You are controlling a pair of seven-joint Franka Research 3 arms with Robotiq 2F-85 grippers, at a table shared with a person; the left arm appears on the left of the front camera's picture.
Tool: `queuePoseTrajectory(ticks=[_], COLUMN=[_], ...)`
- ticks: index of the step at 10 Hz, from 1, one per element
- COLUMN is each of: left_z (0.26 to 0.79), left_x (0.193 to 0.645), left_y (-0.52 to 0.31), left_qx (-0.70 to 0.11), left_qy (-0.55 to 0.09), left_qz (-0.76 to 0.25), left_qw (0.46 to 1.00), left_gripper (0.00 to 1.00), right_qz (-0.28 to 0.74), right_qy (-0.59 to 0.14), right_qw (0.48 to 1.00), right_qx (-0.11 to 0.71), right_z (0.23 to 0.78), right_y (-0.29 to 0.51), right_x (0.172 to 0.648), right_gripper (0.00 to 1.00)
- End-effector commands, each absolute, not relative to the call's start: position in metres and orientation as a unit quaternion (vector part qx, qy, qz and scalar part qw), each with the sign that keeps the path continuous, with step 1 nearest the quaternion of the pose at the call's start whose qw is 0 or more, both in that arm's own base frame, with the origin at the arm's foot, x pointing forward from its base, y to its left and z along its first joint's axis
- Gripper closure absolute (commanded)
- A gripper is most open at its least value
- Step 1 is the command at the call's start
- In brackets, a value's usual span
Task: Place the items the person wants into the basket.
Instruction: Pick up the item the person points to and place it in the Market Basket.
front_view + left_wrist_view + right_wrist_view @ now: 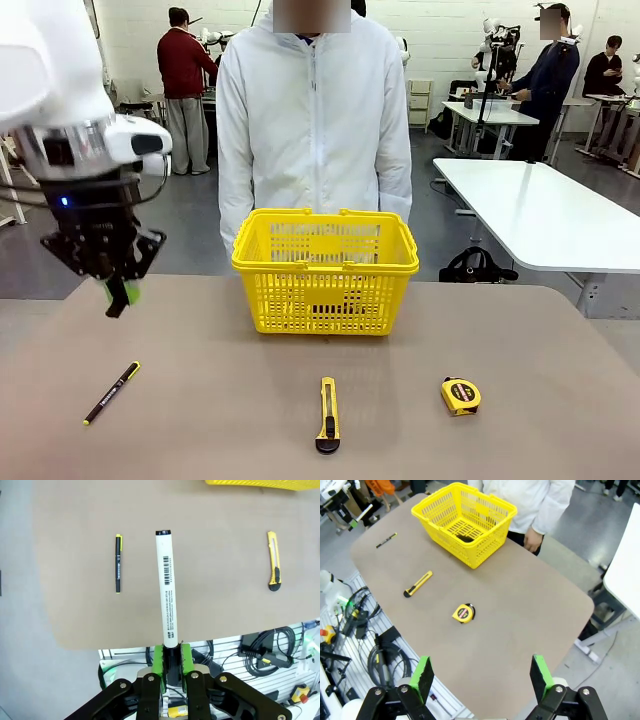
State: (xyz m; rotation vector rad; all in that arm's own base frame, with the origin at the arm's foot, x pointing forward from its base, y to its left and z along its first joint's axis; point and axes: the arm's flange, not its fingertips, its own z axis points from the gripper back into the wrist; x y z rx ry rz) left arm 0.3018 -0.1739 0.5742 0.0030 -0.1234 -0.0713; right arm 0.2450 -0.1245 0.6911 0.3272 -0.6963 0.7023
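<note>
Our left tool (171, 657) clamps the white marker (167, 580) above the table's (500, 450) left side; let's carry it squarely over the basket (325, 268) before releasing. Meanwhile our right tool (482, 675) hangs open.

Marker's gripped end: the white plastic marker (166, 590) runs down between the green pads (158, 661) of the left gripper (172, 652), where we see its black cap.
Marker's print: too small for us to read.
Basket, left wrist view: the yellow plastic lattice basket (260, 483) is cut by the top edge; we see only a strip.
Basket's inside: a dark shape (465, 538) lies on the floor; we cannot tell what it is.
Person: the figure in a white zip-up jacket (313, 120) is hidden below the hips by the basket and the brown table (250, 430).
Pen: the lettering on the slim black pen with a yellow tip (112, 392) is too small for us to read.
Left arm: the white arm (50, 60) runs off the top and left edges.
</note>
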Motion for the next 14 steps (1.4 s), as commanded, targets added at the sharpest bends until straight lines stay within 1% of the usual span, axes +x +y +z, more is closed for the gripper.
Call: queuePoseTrajectory(ticks=[1,4,5,9,10,11,12,14], left_z=[0.576,0.589,0.583,0.583,0.584,0.601,0.61,0.618], left_x=[0.321,0.32,0.319,0.319,0.32,0.37,0.411,0.474], left_y=[-0.177,-0.174,-0.179,-0.179,-0.181,-0.189,-0.206,-0.251], left_qx=[0.006,0.016,0.0,0.0,0.001,-0.004,0.005,0.055], left_qy=[-0.047,-0.055,-0.053,-0.053,-0.053,-0.046,-0.042,-0.053], left_qz=[-0.057,-0.064,-0.056,-0.056,-0.058,-0.16,-0.209,-0.309], left_qw=[0.997,0.996,0.997,0.997,0.997,0.986,0.977,0.948], left_gripper=[1.0,1.0,1.0,1.0,0.84,0.84,0.84,0.84], right_qz=[0.343,0.343,0.343,0.343,0.343,0.343,0.343,0.343], right_qy=[-0.334,-0.334,-0.334,-0.334,-0.334,-0.334,-0.334,-0.334], right_qw=[0.862,0.862,0.862,0.862,0.862,0.862,0.862,0.862], right_qx=[0.164,0.164,0.164,0.164,0.164,0.164,0.164,0.164], right_z=[0.689,0.689,0.689,0.689,0.689,0.689,0.689,0.689], right_y=[-0.124,-0.124,-0.124,-0.124,-0.124,-0.124,-0.124,-0.124], right_x=[0.245,0.245,0.245,0.245,0.245,0.245,0.245,0.245], right_gripper=[0.0,0.0,0.0,0.0,0.0,0.0,0.0,0.0])
